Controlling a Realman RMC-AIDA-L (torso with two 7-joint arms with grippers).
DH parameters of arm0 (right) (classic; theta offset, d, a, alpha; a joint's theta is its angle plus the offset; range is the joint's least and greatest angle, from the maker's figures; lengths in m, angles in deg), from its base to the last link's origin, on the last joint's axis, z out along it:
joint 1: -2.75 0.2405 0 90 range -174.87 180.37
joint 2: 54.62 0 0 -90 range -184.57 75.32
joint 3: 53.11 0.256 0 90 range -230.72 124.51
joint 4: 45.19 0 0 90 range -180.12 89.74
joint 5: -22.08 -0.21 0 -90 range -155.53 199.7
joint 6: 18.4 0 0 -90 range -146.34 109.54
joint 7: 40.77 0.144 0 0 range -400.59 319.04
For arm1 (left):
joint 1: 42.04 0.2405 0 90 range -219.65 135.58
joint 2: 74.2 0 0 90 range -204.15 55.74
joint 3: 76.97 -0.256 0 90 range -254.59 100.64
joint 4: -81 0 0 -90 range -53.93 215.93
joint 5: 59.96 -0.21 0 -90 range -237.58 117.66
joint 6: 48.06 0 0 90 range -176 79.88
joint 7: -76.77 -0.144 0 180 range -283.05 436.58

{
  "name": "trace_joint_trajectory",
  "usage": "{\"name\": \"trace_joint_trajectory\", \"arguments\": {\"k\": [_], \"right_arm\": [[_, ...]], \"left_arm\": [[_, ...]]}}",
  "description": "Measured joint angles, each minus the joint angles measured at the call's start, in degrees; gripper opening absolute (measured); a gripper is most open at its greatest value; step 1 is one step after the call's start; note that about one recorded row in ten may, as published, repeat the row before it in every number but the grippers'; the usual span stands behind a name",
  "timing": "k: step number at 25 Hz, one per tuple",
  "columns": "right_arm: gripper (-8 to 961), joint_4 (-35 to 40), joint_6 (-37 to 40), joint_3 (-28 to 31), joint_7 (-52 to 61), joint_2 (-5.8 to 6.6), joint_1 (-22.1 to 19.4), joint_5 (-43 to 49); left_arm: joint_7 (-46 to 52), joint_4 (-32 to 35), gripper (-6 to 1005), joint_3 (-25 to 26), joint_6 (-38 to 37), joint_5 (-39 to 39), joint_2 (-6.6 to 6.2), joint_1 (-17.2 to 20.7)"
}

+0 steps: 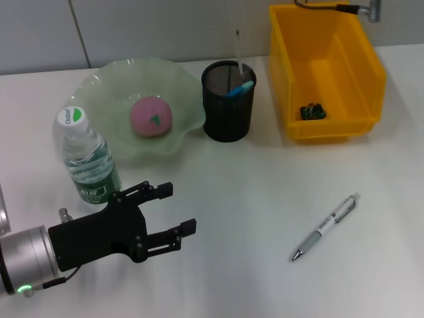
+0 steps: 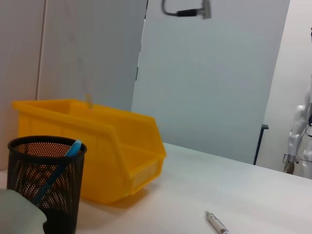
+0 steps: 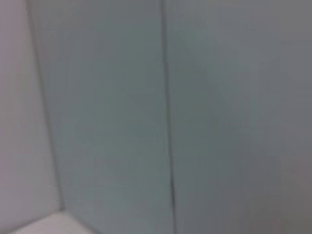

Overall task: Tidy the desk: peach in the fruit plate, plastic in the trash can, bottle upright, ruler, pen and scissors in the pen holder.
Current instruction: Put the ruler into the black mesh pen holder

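A pink peach [image 1: 151,116] lies in the pale green fruit plate [image 1: 182,79]. The water bottle [image 1: 87,159] stands upright in front of the plate's left side. The black mesh pen holder [image 1: 228,101] [image 2: 44,183] holds blue-handled scissors, and a clear ruler [image 1: 238,52] hangs above it. A dark crumpled piece of plastic [image 1: 312,112] sits in the yellow bin [image 1: 361,79] [image 2: 97,146]. A white pen [image 1: 326,227] [image 2: 218,224] lies on the table at the right. My left gripper [image 1: 179,211] is open just right of the bottle, holding nothing. The right gripper is out of view.
A white table [image 1: 252,192] carries everything. A wall [image 3: 195,117] fills the right wrist view. A metal fitting [image 1: 361,9] hangs over the bin's far edge.
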Motion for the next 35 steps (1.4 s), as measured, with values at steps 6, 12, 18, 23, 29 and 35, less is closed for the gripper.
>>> {"name": "trace_joint_trajectory", "arguments": {"k": [6, 12, 18, 23, 29, 35], "right_arm": [[381, -7.73, -5.25, 0.0, -5.92, -0.12, 3.38, -3.66], [382, -13.88, -8.72, -0.08, -7.64, -0.1, 6.58, -3.71], [381, -20.86, -13.24, -0.92, -10.76, -0.24, 9.13, -5.14], [381, -25.58, -15.1, -2.84, -18.2, -0.31, 9.64, -13.3], [381, -27.83, -17.37, -4.65, -21.62, -0.42, 9.58, -17.1], [382, -30.28, -19.24, -5.12, -23.04, -0.51, 9.59, -17.53]], "left_arm": [[-0.02, 0.0, 809, 0.08, 0.11, 0.0, 0.03, -0.25], [-0.02, 0.0, 809, -0.15, 0.22, 0.0, 0.04, -0.44], [-0.02, 0.0, 809, -0.18, 0.34, 0.0, 0.0, -0.53], [-0.02, 0.0, 809, -0.4, 0.36, 0.0, -0.03, -0.58], [-0.02, 0.0, 809, -0.4, 0.36, 0.0, -0.04, -0.62], [-0.02, 0.0, 808, -0.48, 0.5, 0.0, -0.05, -0.62]]}}
